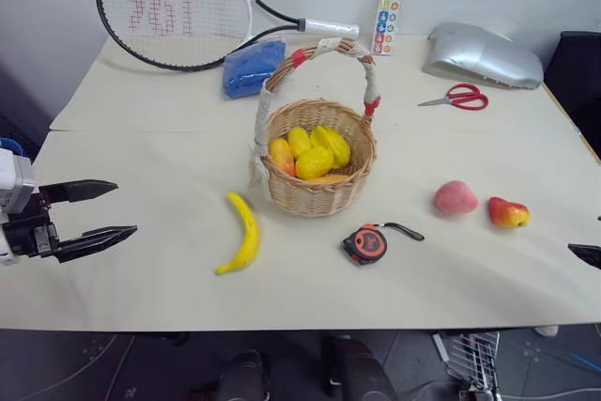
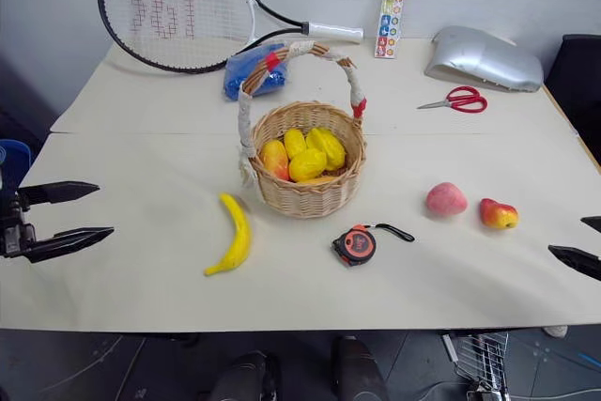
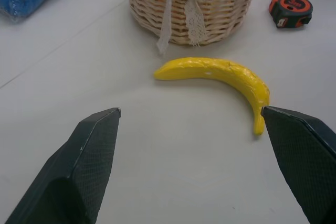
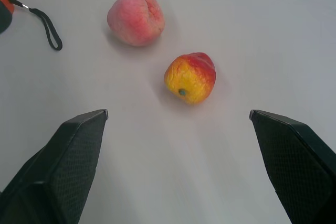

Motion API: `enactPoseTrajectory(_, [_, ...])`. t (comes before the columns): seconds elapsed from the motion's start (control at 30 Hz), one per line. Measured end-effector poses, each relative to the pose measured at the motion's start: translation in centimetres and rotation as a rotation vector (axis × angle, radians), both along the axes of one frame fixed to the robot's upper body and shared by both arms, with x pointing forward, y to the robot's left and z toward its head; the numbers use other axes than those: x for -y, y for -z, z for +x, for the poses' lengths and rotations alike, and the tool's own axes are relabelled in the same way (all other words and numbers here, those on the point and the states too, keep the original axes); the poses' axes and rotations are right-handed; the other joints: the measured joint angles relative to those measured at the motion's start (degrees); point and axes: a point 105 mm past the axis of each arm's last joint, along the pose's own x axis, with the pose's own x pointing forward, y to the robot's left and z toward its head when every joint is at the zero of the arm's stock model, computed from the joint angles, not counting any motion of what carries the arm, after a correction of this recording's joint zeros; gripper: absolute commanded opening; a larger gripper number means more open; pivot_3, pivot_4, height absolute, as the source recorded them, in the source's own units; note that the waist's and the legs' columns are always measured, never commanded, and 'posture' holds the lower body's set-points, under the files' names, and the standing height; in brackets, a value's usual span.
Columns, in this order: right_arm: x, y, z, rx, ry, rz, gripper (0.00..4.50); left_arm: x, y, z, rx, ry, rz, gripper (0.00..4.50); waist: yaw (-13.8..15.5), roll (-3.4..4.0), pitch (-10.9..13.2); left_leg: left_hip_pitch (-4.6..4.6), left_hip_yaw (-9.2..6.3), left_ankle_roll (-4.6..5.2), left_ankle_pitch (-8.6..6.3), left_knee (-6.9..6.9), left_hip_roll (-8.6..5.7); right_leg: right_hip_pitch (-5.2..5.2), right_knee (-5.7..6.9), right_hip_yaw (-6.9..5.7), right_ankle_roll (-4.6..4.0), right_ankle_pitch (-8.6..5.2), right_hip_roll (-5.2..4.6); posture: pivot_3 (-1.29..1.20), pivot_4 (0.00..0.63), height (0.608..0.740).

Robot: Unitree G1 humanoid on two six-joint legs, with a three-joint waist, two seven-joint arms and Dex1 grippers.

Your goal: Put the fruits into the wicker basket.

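Banana (image 1: 240, 234): on desk (image 1: 141, 100) beside basket (image 1: 317, 159); peach (image 1: 455, 197), red-yellow fruit (image 1: 508, 213) lie right of it. Left hand (image 1: 98, 211), right hand (image 2: 580, 243): fingers apart, empty. Step: reaching; next, close on fruit.

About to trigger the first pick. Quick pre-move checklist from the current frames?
1. Left tool open and empty: ok.
2. Right tool open and empty: ok.
3. Banana free on the table, apart from the wicker basket, lying ahead of the left tool's fingers: ok.
4. Pink peach-like fruit and red-and-yellow fruit lie apart from each other, both ahead of the right tool: ok.
5. Room in the basket: already holds yellow fruits; whether three more fit, cannot tell.
6. Tape measure sits between basket and peach, near the right arm's likely path: not ok, steer over it.
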Motion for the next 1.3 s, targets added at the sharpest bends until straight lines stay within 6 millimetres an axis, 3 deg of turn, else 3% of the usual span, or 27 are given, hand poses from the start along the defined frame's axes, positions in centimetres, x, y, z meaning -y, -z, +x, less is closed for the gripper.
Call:
enactPoseTrajectory(0.23, [-0.5,-0.6,0.5,0.021,0.0,-0.021,4.48,0.2,1.1,0.3,-0.042,0.005,0.017,4.5,0.27,0.0,0.0,-0.04,-0.01,-0.02,-0.01,0.02,0.0,-0.04,0.0,0.01,0.0,0.0,-0.01,0.0,0.15,0.74])
enactPoseTrajectory(0.43, [-0.1,0.1,0.8,0.002,0.037,-0.074,4.48,-0.2,1.6,0.5,-0.055,-0.016,0.039,4.5,0.3,0.0,0.0,-0.05,0.0,-0.01,-0.01,0.01,0.0,-0.04,-0.01,0.0,0.0,0.0,0.0,0.0,0.15,0.74])
enactPoseTrajectory(0.67, [0.3,0.0,1.0,0.007,0.065,-0.096,4.48,-0.2,1.7,0.6,-0.047,-0.018,0.055,4.5,0.23,0.0,0.0,-0.04,0.01,-0.01,-0.01,0.02,0.01,-0.04,0.0,0.01,0.01,0.0,0.0,0.0,0.15,0.74])
enactPoseTrajectory(0.77, [-0.6,-0.9,1.8,0.044,0.047,-0.082,4.48,0.3,1.3,1.1,-0.02,0.007,0.061,4.5,0.23,0.01,0.0,-0.03,0.02,-0.02,-0.01,0.06,0.01,-0.04,0.05,0.03,0.02,0.01,0.0,0.0,0.15,0.74])
enactPoseTrajectory(0.9, [-4.8,-3.6,2.8,0.111,-0.098,-0.013,4.48,1.8,-0.9,1.6,0.023,0.062,-0.019,4.5,0.19,0.01,0.0,-0.04,0.01,-0.03,0.0,0.05,0.04,-0.05,0.12,0.03,0.03,0.02,0.02,0.0,0.15,0.74])
enactPoseTrajectory(1.0, [-9.9,-4.4,3.0,0.098,-0.285,0.019,4.48,4.7,-1.5,1.0,-0.005,0.194,-0.057,4.5,0.28,0.01,0.0,-0.08,-0.02,-0.09,0.01,0.09,0.1,-0.05,0.12,0.01,0.04,0.02,0.05,0.0,0.15,0.74])
enactPoseTrajectory(1.2, [-20.5,-1.4,2.8,0.039,-0.725,-0.049,4.48,10.7,-1.1,-1.0,-0.076,0.526,-0.012,4.5,0.32,-0.01,0.0,-0.12,-0.05,-0.11,0.02,0.24,-0.01,-0.03,0.14,0.02,0.08,0.04,0.1,0.0,0.15,0.74])
enactPoseTrajectory(1.3, [-22.9,1.4,4.0,0.052,-0.853,-0.17,4.48,12.2,-0.7,-1.4,-0.086,0.637,0.035,4.5,0.38,0.02,0.02,-0.19,0.0,-0.15,0.06,0.32,-0.28,-0.1,0.16,0.05,0.08,0.04,0.29,0.0,0.15,0.74])
